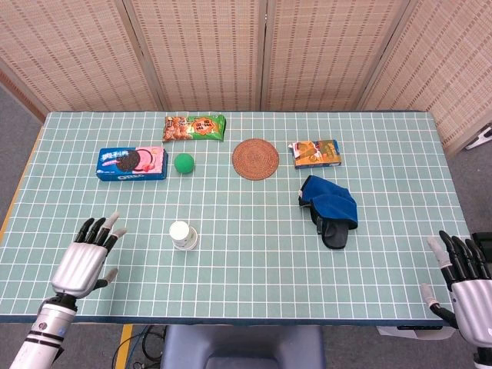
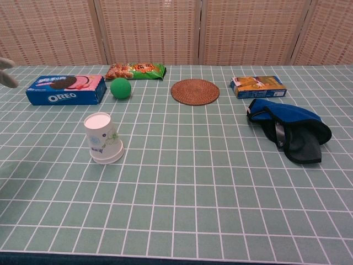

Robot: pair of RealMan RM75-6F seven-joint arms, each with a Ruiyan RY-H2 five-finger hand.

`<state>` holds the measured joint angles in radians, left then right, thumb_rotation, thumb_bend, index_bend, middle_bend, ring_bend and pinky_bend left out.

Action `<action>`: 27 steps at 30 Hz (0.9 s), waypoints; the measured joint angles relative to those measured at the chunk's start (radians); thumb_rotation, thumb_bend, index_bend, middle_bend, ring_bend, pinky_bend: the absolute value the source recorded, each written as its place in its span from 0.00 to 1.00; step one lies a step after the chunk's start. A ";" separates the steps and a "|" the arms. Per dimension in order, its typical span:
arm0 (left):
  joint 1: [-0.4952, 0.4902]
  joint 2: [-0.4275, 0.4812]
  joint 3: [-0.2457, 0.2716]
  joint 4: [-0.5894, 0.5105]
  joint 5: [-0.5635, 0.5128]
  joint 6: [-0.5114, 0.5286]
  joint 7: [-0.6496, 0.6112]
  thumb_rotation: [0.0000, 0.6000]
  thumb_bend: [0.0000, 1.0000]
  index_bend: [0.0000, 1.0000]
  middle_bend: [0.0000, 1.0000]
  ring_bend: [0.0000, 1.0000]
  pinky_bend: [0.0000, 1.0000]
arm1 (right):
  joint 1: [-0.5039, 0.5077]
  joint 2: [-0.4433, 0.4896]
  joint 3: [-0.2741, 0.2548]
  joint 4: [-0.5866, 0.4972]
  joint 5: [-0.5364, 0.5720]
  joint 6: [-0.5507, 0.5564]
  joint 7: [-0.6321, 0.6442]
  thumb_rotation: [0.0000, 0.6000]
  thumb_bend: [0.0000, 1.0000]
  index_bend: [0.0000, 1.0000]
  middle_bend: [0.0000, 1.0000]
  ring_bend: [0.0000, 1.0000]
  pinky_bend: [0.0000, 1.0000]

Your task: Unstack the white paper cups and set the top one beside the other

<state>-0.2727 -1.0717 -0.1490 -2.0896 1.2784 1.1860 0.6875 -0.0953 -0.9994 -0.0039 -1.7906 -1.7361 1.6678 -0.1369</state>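
The stacked white paper cups (image 1: pixel 183 234) (image 2: pixel 102 138) stand upside down on the green gridded table, left of centre, rims down. My left hand (image 1: pixel 83 261) hovers over the table's front left, fingers spread, a hand's width left of the cups and holding nothing. Only a fingertip (image 2: pixel 7 79) of it shows at the left edge of the chest view. My right hand (image 1: pixel 467 288) is off the front right corner, fingers apart and empty.
An Oreo box (image 1: pixel 131 163), green ball (image 1: pixel 183 162) and snack bag (image 1: pixel 194 127) lie behind the cups. A woven coaster (image 1: pixel 255 158), small orange box (image 1: pixel 315 153) and blue-black cloth (image 1: pixel 330 207) sit to the right.
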 measured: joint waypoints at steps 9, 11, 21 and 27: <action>-0.204 -0.041 -0.074 0.007 -0.326 -0.108 0.114 1.00 0.30 0.19 0.00 0.00 0.00 | 0.012 0.008 0.013 -0.003 0.045 -0.020 0.015 1.00 0.34 0.01 0.00 0.00 0.00; -0.245 -0.050 -0.083 0.017 -0.386 -0.125 0.126 1.00 0.30 0.19 0.00 0.00 0.00 | 0.015 0.009 0.016 -0.004 0.057 -0.027 0.018 1.00 0.34 0.01 0.00 0.00 0.00; -0.437 -0.095 -0.086 0.047 -0.638 -0.144 0.217 1.00 0.29 0.20 0.00 0.00 0.00 | 0.026 0.017 0.025 -0.003 0.083 -0.038 0.035 1.00 0.34 0.01 0.00 0.00 0.00; -0.518 -0.145 -0.057 0.047 -0.730 -0.097 0.260 1.00 0.30 0.21 0.00 0.00 0.00 | 0.017 0.023 0.024 -0.002 0.075 -0.014 0.056 1.00 0.34 0.01 0.00 0.00 0.00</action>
<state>-0.7911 -1.2166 -0.2062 -2.0427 0.5485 1.0888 0.9471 -0.0785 -0.9765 0.0200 -1.7923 -1.6610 1.6536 -0.0804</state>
